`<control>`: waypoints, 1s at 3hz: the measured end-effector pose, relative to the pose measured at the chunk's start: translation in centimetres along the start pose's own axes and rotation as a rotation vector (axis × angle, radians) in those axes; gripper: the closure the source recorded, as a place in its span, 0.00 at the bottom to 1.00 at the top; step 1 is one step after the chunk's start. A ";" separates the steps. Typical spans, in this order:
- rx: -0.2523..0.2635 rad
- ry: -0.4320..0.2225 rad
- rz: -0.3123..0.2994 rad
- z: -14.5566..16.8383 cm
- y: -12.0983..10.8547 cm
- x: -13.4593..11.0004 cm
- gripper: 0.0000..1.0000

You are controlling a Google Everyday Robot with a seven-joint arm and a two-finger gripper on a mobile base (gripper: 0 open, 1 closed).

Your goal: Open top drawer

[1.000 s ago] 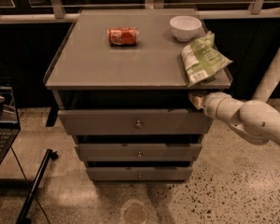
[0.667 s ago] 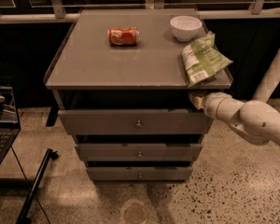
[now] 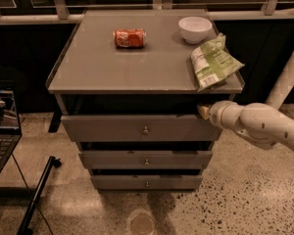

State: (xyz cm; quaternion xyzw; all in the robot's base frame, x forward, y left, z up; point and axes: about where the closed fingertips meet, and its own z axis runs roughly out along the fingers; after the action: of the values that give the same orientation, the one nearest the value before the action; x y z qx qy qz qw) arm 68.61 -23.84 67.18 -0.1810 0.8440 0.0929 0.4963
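The top drawer [image 3: 112, 128] is the widest grey flat front of three, with a small round metal knob [image 3: 145, 130] at its centre. It stands pulled out a little from under the cabinet top, with a dark gap above it. My gripper [image 3: 204, 112] is at the drawer's upper right corner, just under the cabinet top's edge, on the end of my white arm [image 3: 264, 126], which comes in from the right. Two narrower drawer fronts [image 3: 146, 159] sit below.
On the grey cabinet top [image 3: 88, 67] lie a red can [image 3: 130, 37] on its side, a white bowl [image 3: 195, 29] and a green bag [image 3: 213, 62] overhanging the right front edge. A laptop [image 3: 2, 131] is at left. A dark stand leg [image 3: 36, 195] lies on the floor.
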 end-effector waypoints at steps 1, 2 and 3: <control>0.001 0.029 0.004 0.0 0.2 0.1 1.00; 0.003 0.037 0.007 -0.2 0.1 0.2 1.00; 0.013 0.098 0.053 -2.6 -0.7 1.0 1.00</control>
State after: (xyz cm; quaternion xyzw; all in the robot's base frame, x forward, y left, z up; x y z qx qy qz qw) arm 66.33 -25.60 67.64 -0.1599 0.8723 0.0918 0.4529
